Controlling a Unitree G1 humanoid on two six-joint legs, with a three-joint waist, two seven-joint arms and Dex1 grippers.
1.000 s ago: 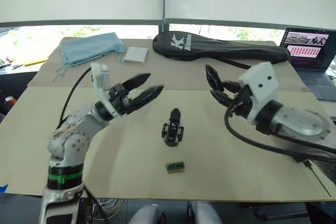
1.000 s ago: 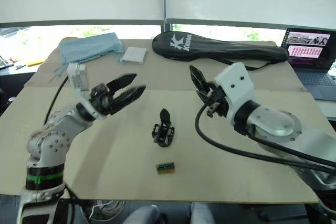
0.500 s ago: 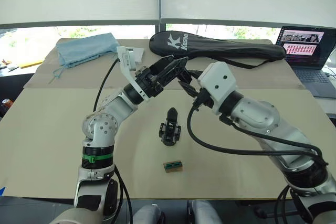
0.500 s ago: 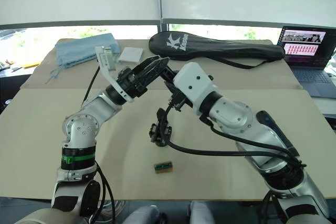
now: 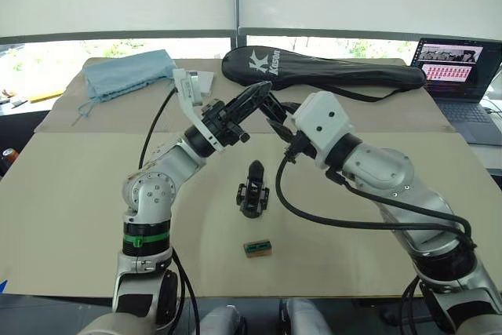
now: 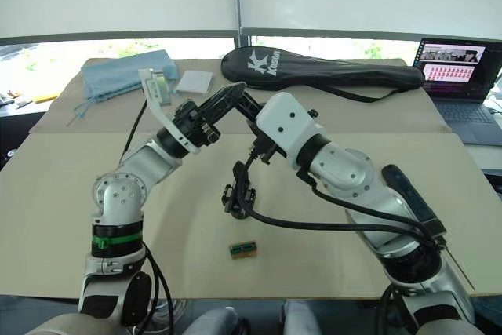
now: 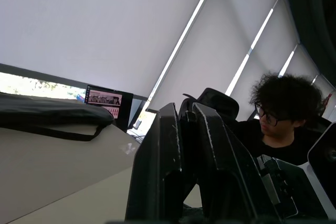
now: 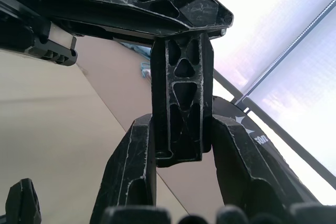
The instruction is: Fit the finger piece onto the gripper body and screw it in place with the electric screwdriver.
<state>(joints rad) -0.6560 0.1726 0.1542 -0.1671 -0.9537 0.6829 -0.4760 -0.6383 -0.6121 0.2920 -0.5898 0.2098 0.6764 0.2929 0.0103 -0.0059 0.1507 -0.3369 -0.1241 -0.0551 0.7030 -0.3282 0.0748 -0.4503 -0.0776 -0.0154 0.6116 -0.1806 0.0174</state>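
My right gripper (image 8: pixel 181 125) clamps the finger piece (image 8: pixel 181 90) between both fingers, in the air well apart from the gripper body (image 5: pixel 254 191) on the table (image 5: pixel 376 256). My left gripper (image 5: pixel 255 98), fingers nearly together, meets its far end. I should keep the clamp firm and line up the flat base before lowering.

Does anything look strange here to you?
Yes: the left claw and the right claw have the finger piece between them in the air, while the gripper body stands alone on the table beneath, with neither claw on it.
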